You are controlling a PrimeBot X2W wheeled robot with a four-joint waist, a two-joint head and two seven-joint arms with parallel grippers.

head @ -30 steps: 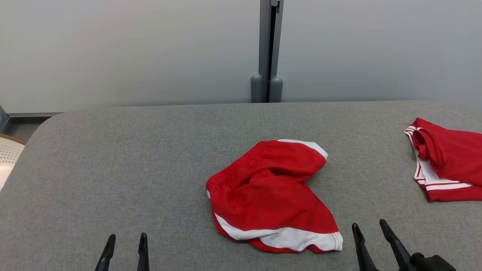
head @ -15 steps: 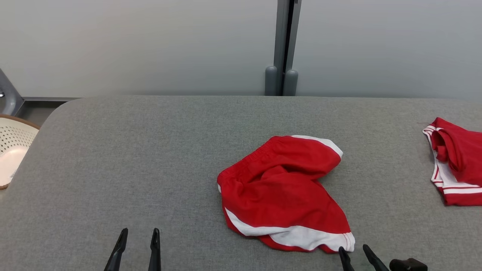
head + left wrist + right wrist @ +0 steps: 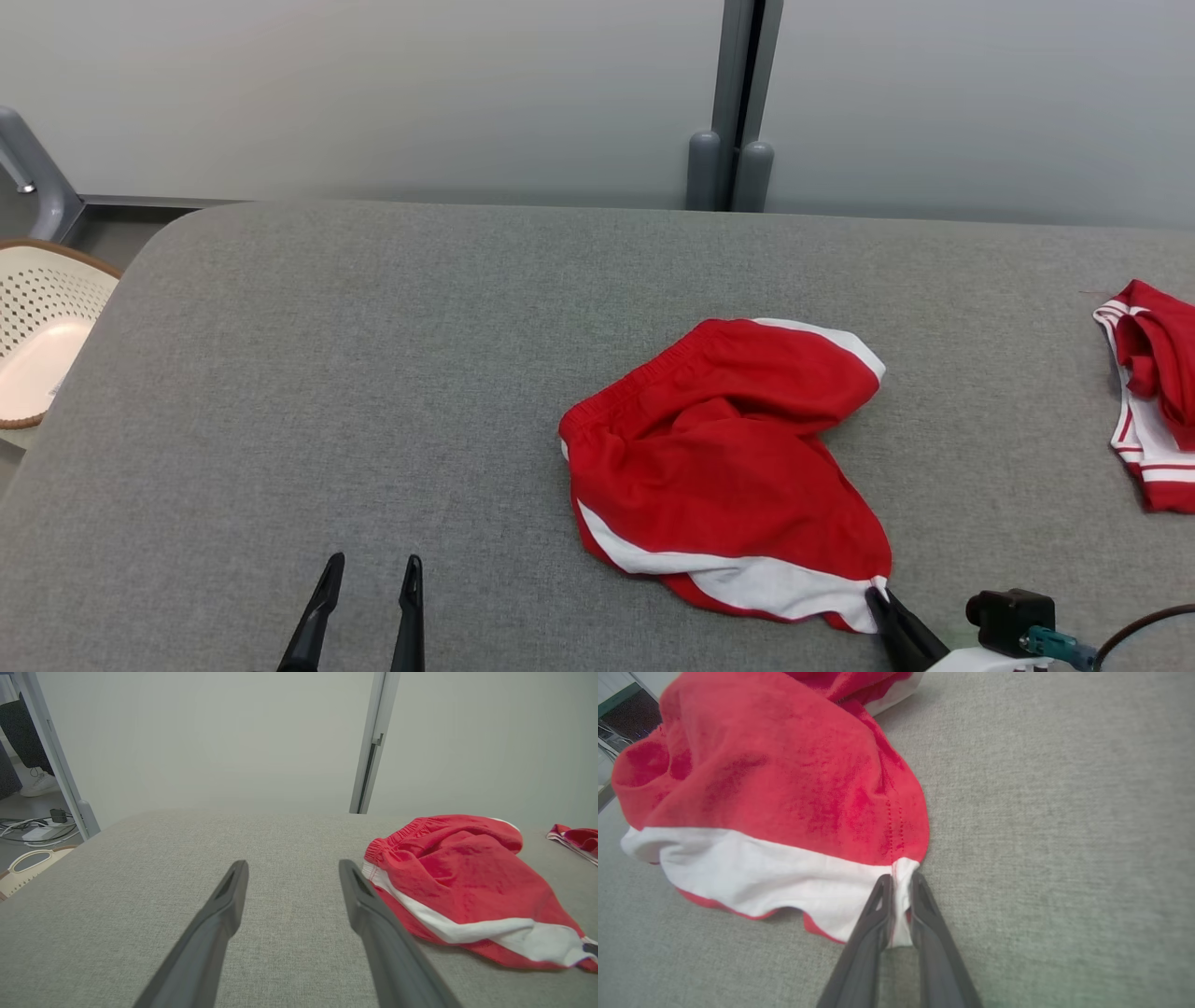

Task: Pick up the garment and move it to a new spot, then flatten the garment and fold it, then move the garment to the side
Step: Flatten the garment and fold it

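Observation:
The garment [image 3: 728, 467], red shorts with a white hem band, lies crumpled on the grey table [image 3: 373, 373], right of centre. My right gripper [image 3: 879, 597] sits at its near right corner, and in the right wrist view the right gripper [image 3: 899, 882] is shut on the white hem corner of the garment [image 3: 784, 788], which is pinched between the two fingers. At the lower left my left gripper [image 3: 370, 569] hovers open over bare table. The left wrist view shows the left gripper [image 3: 292, 870] with nothing between its fingers and the garment [image 3: 458, 877] just to its right.
A second red and white garment [image 3: 1153, 401] lies at the table's right edge. A cream perforated basket [image 3: 37, 336] stands off the table's left end. A grey wall with a vertical post [image 3: 738, 103] runs behind the table.
My right gripper went from open beside the garment to shut on its hem corner. The head camera turned left, shifting the whole scene to the right. The left gripper stayed open.

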